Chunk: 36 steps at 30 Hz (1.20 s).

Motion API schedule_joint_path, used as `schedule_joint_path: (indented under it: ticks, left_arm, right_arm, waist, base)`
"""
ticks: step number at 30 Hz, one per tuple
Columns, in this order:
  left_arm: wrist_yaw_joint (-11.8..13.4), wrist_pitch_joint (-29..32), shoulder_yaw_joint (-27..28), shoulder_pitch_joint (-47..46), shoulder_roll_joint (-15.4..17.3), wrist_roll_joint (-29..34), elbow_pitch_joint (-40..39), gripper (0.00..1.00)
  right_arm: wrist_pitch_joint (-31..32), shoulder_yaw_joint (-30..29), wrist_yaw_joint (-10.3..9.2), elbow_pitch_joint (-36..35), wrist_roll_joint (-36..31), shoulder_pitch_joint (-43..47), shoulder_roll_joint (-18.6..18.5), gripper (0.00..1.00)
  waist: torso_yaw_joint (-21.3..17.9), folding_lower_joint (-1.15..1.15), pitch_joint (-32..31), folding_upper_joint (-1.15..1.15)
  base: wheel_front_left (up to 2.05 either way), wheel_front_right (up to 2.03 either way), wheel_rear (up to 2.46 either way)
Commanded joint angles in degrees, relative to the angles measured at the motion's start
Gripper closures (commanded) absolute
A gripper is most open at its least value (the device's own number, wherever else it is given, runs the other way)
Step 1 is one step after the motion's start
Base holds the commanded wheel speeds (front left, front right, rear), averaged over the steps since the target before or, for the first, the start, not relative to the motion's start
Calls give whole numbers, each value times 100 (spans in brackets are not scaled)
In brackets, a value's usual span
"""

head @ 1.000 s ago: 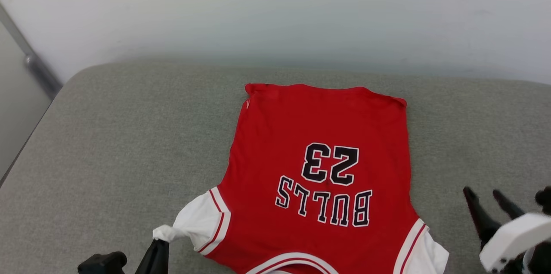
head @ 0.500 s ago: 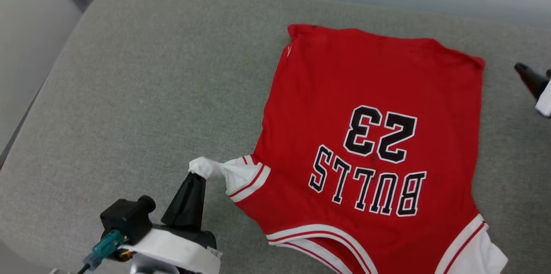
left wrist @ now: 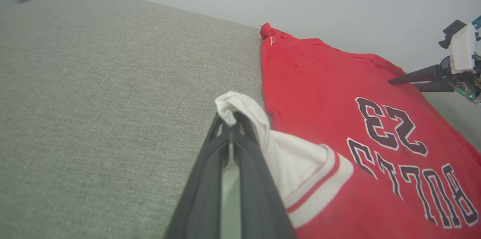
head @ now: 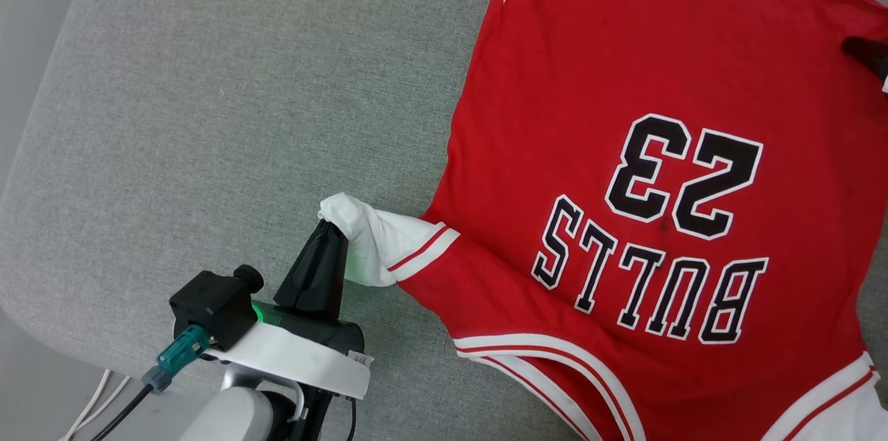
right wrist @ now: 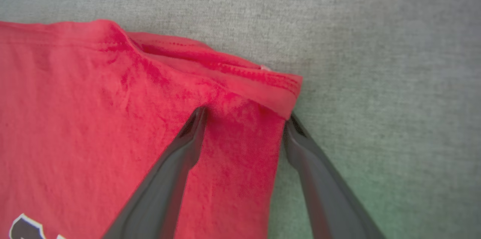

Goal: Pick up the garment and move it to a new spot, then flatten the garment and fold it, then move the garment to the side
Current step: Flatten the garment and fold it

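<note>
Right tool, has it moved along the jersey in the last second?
Yes. The head camera shifted too, but against the jersey, the right tool went from beside the near white sleeve to the far hem corner, open astride it.

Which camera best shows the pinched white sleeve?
The left wrist view: the white sleeve is close, its tip bunched in the shut left tool. The head view shows it smaller, from above; the right wrist view shows the red hem corner.

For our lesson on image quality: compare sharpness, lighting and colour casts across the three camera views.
Head view: sharp, evenly lit jersey, soft shadows. Left wrist view: left gripper blurs near the lens, jersey beyond is clear. Right wrist view: softest overall, right gripper fuzzy, green tint on the cushion.
</note>
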Motion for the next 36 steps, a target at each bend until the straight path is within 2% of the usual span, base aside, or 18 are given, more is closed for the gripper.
schedule_joint_path:
  ticks: [1,2,3,4,8,12,20,25,29,32,36]
  left_arm:
    - [-25,-38,1,-60,-29,23,59,100]
    - [-31,-47,3,-66,-38,27,91,100]
    - [-38,-47,-7,-68,-49,34,127,100]
    - [-48,-48,-18,-65,-62,31,158,100]
    - [-47,-57,-27,-16,-84,1,250,100]
    - [-7,-48,-17,134,-69,-43,369,100]
    - [294,37,252,627,145,-243,547,100]
    - [514,84,471,1014,313,-364,590,100]
    - [640,168,581,1267,450,-445,599,100]
    - [699,229,637,1441,524,-505,632,100]
    - [751,292,677,1601,574,-572,655,100]
  right_arm:
    - [293,14,-2,381,-48,263,144,0]
    - [381,-10,-3,461,-50,278,160,4]
    - [435,-12,-3,501,-86,309,161,87]
    - [473,-40,-3,529,-96,313,160,100]
    - [356,-43,-2,448,-136,269,115,100]
    - [251,99,-4,295,-254,254,-150,100]
    - [394,953,-4,-514,74,1068,-499,100]
    - [641,1379,-3,-1423,529,2197,-702,100]
    - [880,1399,-3,-2253,778,3372,-830,100]
    - [1052,1279,-3,-2818,878,4324,-787,100]
    - [1247,1033,-4,-3363,986,5498,-469,100]
  waist:
    - [30,-1,41,0]
    - [32,-1,25,0]
    - [35,-1,-4,0]
    - [36,-1,-41,0]
    - [26,-1,-218,0]
    - [-69,-1,-618,0]
    - [-684,-1,-1613,0]
    - [-1196,-1,-2113,0]
    - [-1493,-1,-2436,0]
    - [-1655,-1,-2632,0]
    - [-1802,-1,-2794,0]
  base:
    - [0,0,0]
    - [0,0,0]
    - [0,0,0]
    - [0,0,0]
    - [0,0,0]
    - [0,0,0]
    - [0,0,0]
    - [0,0,0]
    - [0,0,0]
    - [0,0,0]
    - [0,0,0]
